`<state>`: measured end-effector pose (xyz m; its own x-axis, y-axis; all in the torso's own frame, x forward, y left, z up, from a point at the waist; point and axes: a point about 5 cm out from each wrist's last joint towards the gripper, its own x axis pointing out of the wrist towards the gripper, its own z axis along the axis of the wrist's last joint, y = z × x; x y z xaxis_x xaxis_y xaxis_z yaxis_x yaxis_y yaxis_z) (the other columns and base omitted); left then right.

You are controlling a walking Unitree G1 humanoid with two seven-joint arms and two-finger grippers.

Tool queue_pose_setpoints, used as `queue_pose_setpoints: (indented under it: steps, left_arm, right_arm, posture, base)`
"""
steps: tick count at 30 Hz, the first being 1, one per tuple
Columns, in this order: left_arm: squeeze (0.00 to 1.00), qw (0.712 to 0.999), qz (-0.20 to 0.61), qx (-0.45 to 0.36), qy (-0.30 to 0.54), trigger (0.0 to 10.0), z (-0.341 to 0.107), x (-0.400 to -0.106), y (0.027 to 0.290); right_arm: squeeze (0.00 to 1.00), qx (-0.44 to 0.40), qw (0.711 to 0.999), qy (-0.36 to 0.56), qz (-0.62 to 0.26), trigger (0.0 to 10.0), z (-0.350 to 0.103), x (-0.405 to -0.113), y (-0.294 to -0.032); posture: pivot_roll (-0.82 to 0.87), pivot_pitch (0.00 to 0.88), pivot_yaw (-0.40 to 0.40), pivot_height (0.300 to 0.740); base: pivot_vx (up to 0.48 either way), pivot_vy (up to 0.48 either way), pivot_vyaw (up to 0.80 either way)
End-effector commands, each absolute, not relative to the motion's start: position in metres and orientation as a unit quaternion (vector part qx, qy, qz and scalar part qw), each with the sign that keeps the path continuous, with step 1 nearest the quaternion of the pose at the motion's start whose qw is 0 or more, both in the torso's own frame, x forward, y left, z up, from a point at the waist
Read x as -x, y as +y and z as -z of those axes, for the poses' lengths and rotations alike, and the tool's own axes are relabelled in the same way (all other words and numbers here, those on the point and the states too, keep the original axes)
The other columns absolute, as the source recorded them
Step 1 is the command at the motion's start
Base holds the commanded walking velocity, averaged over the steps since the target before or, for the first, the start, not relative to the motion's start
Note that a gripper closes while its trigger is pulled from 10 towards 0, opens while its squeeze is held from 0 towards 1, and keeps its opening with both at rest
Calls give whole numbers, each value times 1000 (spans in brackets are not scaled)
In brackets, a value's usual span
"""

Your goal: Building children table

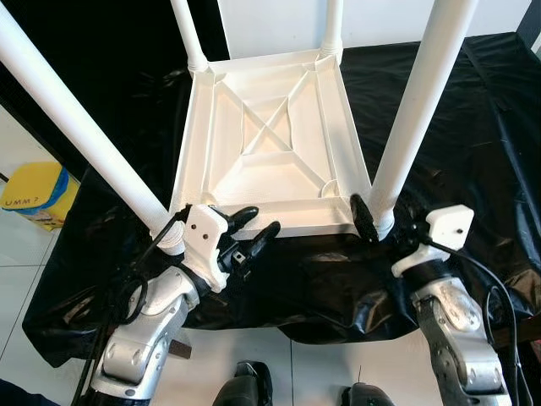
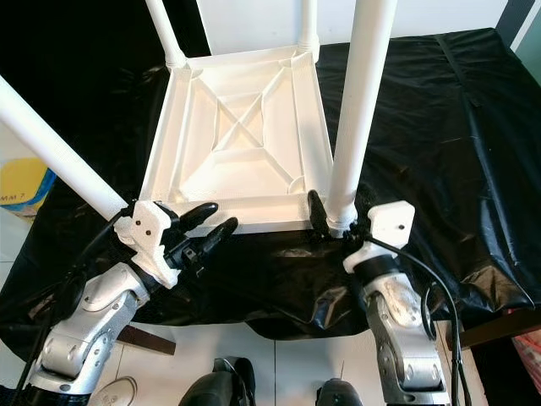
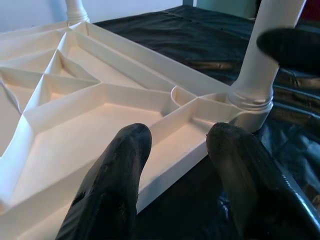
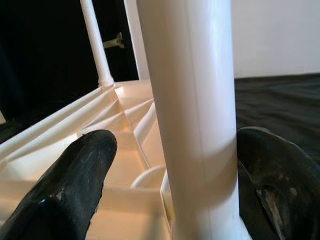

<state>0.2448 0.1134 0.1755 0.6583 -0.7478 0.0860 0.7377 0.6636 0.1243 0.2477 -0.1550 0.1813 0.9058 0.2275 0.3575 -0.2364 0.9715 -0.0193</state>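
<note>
Children's table [image 1: 270, 144], white plastic, lying upside down on a worktop [image 1: 473, 127] draped in black sheeting; ribbed underside facing up, with a cross brace at its middle; four white legs standing up from the corner sockets, the two far ones [image 1: 188, 34] [image 1: 333, 25] cut by the frame edge.

Near-right leg [image 1: 414, 110]: we have our right claw [image 2: 338, 222] around its base, one black finger [image 4: 70, 185] on each side of the tube; fingers spread and bracketing the leg, though whether the pads press on it we cannot tell.

Near-left leg [image 1: 76, 127]: seated at the corner beside our left wrist; our left claw [image 1: 254, 230] sits at the near rim of the table, fingers apart, one finger [image 3: 115, 180] over the rim channel and the other outside it; nothing held.

Step in hand, as we judge it: seating or checking the near-right leg in its socket, the last of the four, so the build looks close to done.

Next move, as we judge it: close on the tube and press or twist it home while the left claw steadies the rim; afterwards, the table needs turning upright.

Also noted: a yellow container [image 1: 38, 194] on the tiled floor to our left.
</note>
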Motion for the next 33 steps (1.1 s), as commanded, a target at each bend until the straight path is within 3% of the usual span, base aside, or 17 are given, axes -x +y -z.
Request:
queue_pose_setpoints:
  steps: [1, 11, 14, 21, 33]
  left_arm:
    - [0, 869, 489, -50, -55, 10000, -175, -238, 109]
    - [0, 875, 478, -59, -53, 10000, -172, -236, 107]
    - [0, 895, 439, -58, -59, 10000, -170, -241, 109]
    - [0, 938, 331, -63, -85, 10000, -175, -277, 117]
    - [0, 970, 226, -51, -70, 10000, -158, -314, 130]
  right_arm:
    - [0, -8, 978, -178, -110, 10000, -182, -248, -155]
    - [0, 5, 982, -164, -89, 10000, -173, -242, -159]
    - [0, 15, 985, -155, -79, 10000, -164, -235, -159]
    - [0, 28, 985, -150, -77, 10000, -157, -244, -158]
    - [0, 41, 989, -131, -56, 10000, -135, -258, -168]
  posture:
    - [-75, 166, 83, 740]
    - [-76, 172, 80, 740]
    - [-87, 167, 83, 740]
    - [-122, 115, 96, 740]
    - [-127, 48, 98, 740]
  base:
    - [0, 0, 0]
    - [0, 0, 0]
    - [0, 0, 0]
    - [0, 0, 0]
    - [0, 0, 0]
